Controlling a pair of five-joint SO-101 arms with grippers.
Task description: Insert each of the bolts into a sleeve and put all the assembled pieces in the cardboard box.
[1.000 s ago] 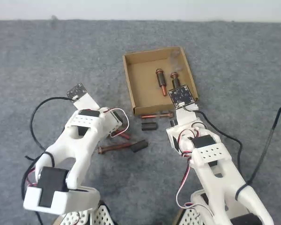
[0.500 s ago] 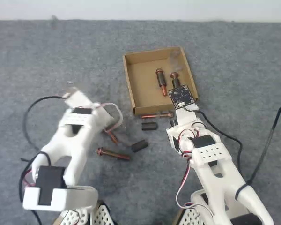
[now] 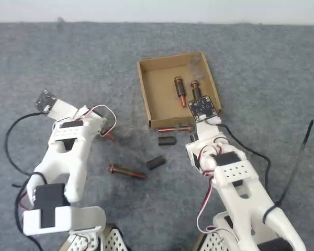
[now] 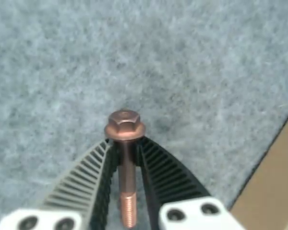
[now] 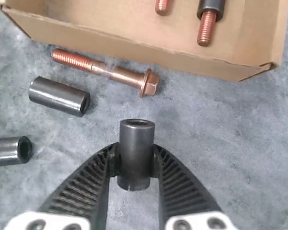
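Observation:
My left gripper (image 4: 125, 144) is shut on a copper bolt (image 4: 125, 128), head pointing away from the wrist, above bare carpet. In the high view that bolt (image 3: 109, 136) pokes out of the left gripper (image 3: 101, 130), well left of the cardboard box (image 3: 144, 97). My right gripper (image 5: 136, 149) is shut on a dark sleeve (image 5: 136, 143), bore end outward, just in front of the box (image 5: 134, 45). Two sleeved bolts (image 3: 179, 90) lie inside the box. One loose bolt (image 3: 175, 128) lies along the box's near wall, another (image 3: 126, 171) nearer the arms. Two loose sleeves (image 3: 167, 140) (image 3: 156, 162) lie between them.
Grey carpet covers the whole table. The right arm (image 3: 235, 178) stretches from the near edge up to the box's near right corner. Cables trail beside both arms. Open carpet lies left of and beyond the box.
My left gripper has lifted a bolt from beside the loose sleeve and carried it left, away from the box. The loose bolt near it shifted slightly. The right arm has not moved.

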